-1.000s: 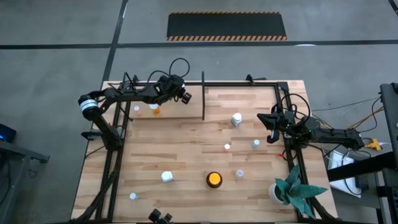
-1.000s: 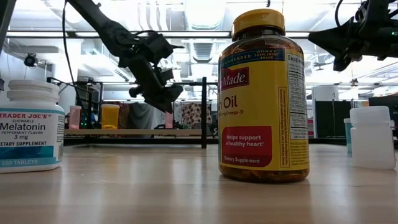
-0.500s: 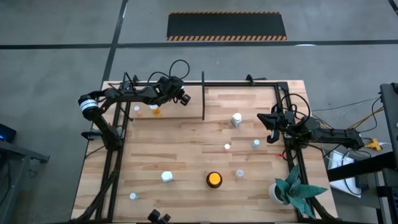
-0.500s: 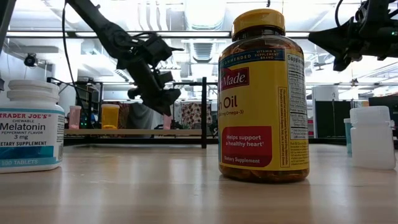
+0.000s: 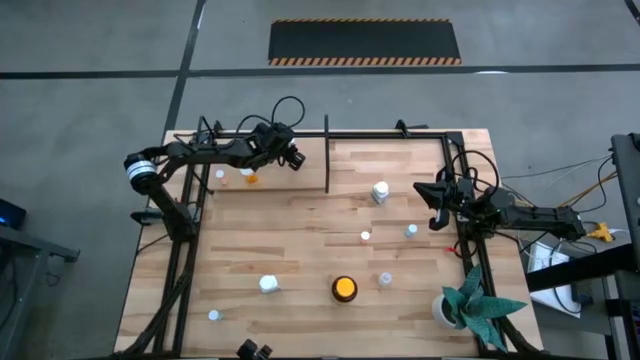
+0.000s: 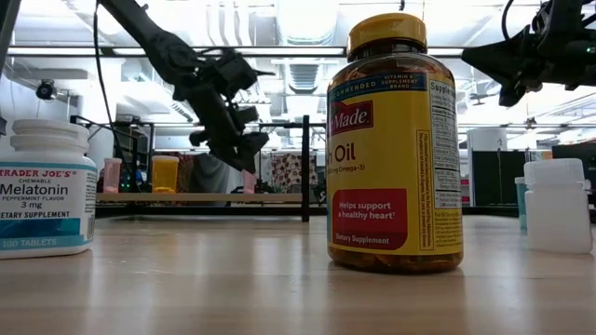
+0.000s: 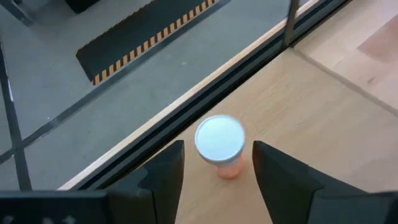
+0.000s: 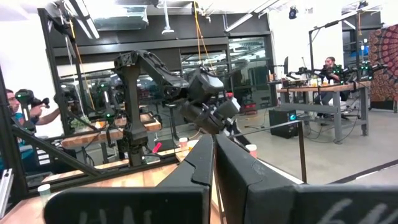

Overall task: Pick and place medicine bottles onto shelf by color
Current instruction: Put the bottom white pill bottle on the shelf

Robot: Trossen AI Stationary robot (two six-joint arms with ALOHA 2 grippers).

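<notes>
While open, left gripper point(image 7: 214, 171) straddles pink bottle point(image 7: 220, 145).

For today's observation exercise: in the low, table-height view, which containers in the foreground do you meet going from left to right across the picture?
Melatonin bottle → large amber fish oil jar → plain white bottle.

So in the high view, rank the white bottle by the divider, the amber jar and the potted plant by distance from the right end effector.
From the right end effector:
1. White bottle, just beside the divider post.
2. Amber jar, near the table's front edge.
3. Potted plant, front right corner; close to the jar's distance, so that order is uncertain.
</notes>
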